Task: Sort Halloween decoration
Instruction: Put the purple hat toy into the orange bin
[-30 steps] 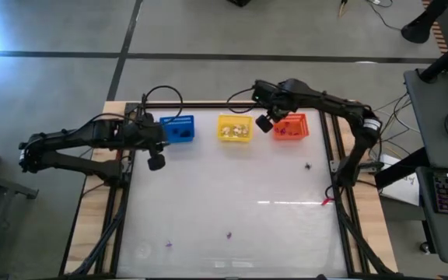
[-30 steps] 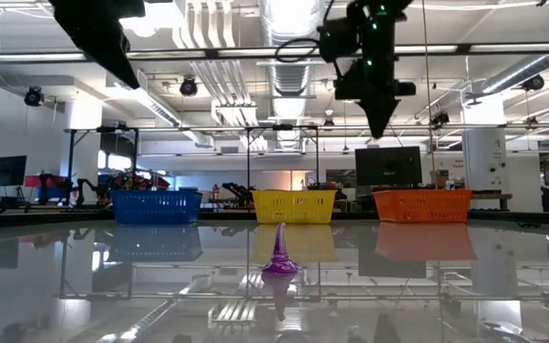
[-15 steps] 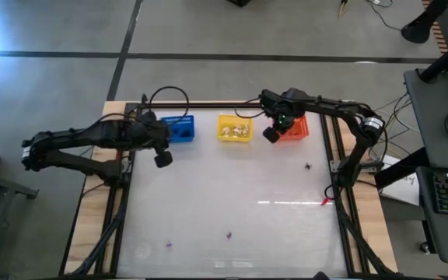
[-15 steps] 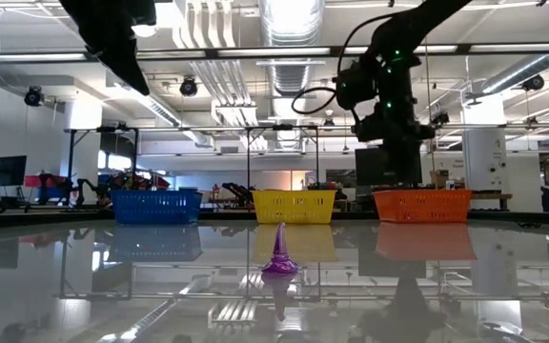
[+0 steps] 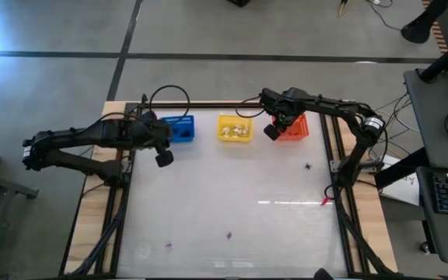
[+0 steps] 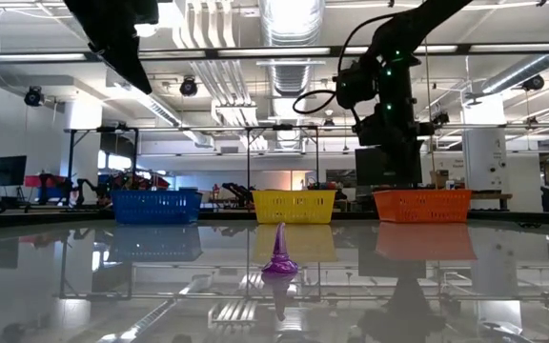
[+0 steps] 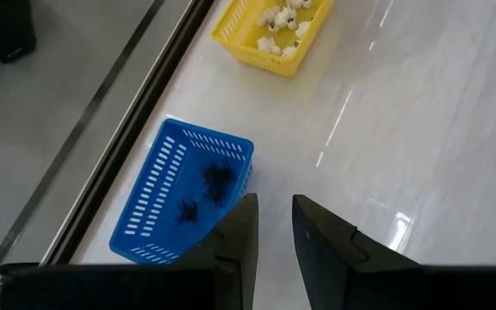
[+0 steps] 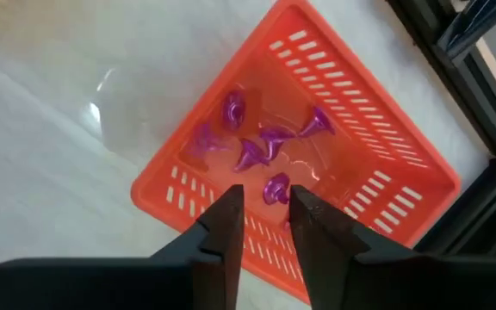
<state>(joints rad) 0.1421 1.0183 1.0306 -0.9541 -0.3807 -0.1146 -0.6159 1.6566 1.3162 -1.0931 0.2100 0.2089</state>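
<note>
Right gripper [image 8: 261, 226] over orange basket [image 8: 386, 138], fingers narrowly parted, seemingly empty, purple trinkets [image 8: 261, 151] sorted below; left gripper [image 7: 272, 228] waits likewise.

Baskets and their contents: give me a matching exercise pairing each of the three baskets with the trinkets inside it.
Column 1:
1. blue basket
2. yellow basket
3. orange-red basket

Column 2:
A. white trinkets
B. purple trinkets
C. black trinkets

Pairs: 1-C, 2-A, 3-B.
</note>
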